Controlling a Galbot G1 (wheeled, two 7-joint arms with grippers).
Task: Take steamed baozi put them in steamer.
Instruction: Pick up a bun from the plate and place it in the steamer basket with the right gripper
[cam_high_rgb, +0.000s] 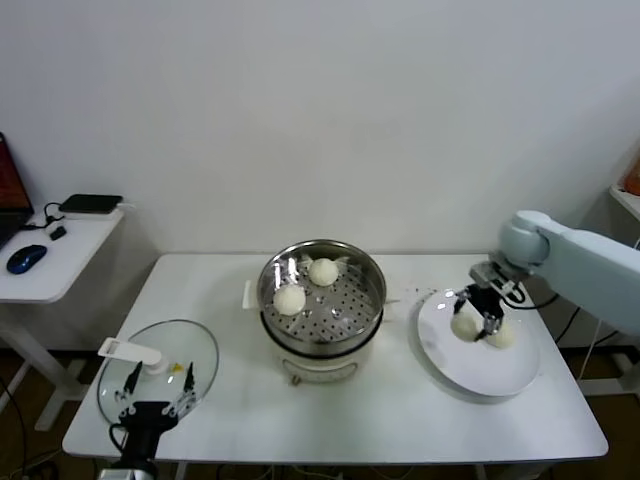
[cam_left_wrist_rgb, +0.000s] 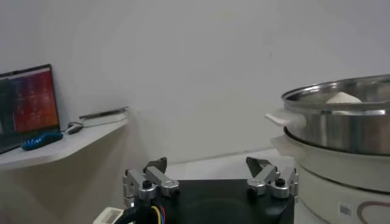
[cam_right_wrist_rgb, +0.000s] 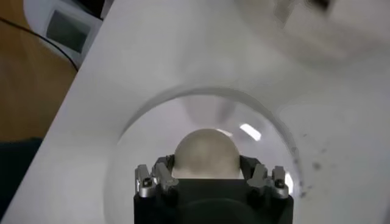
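Note:
The steamer stands mid-table with two baozi on its perforated floor. On the white plate at the right lies one more. My right gripper is lifted above the plate, shut on another baozi, and the one on the plate lies below it. In the right wrist view the round bun sits between the fingers of my right gripper, touching both. My left gripper waits open at the table's front left, empty.
A round glass lid with a white handle lies flat under the left gripper. A side desk with a mouse stands further left. The steamer's wall rises close beside the left gripper.

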